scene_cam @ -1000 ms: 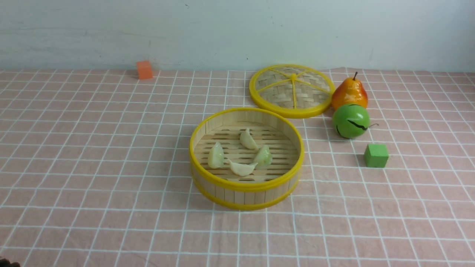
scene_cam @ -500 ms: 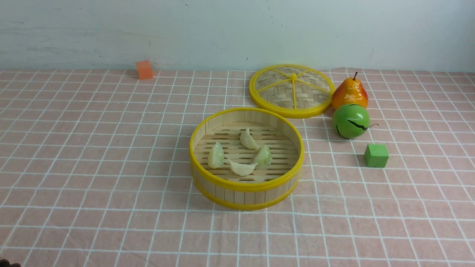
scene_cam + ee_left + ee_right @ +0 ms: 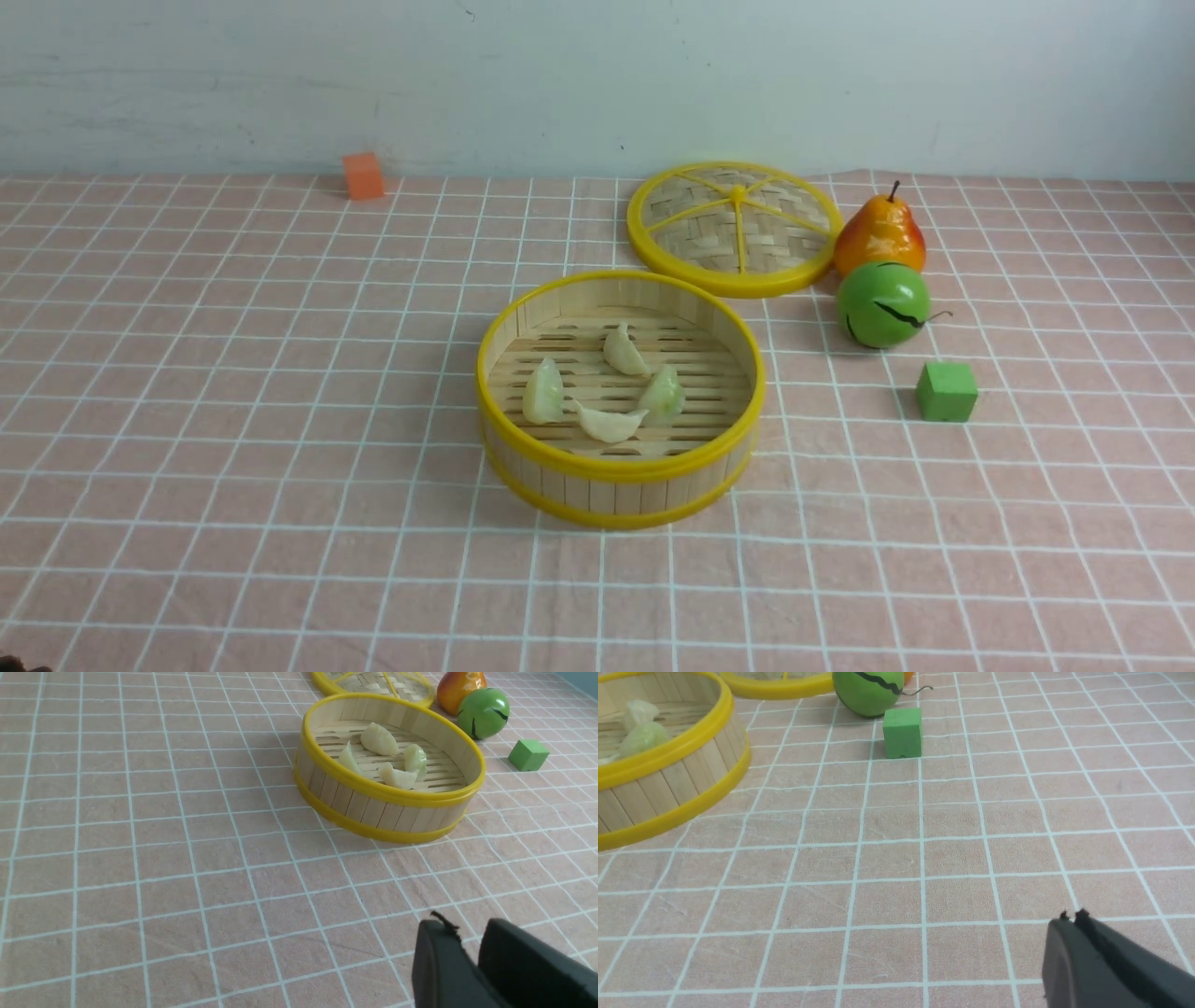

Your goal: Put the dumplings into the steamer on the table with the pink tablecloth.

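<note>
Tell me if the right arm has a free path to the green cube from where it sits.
Probably yes. Between the right gripper and the green cube lies only bare tablecloth; the green ball sits behind the cube, not in the way.

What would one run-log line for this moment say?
dumplings: four in steamer | lid: off, behind steamer | left fingers: slightly apart, empty | right fingers: shut, empty | task: looks done

Far side: plain pale wall (image 3: 597,84), bluish-white, faintly scuffed, a few dark specks. It meets the surface in a straight line running left to right. Light even and soft, shadows weak; source not visible, probably overhead. No windows or furniture shown.
</note>
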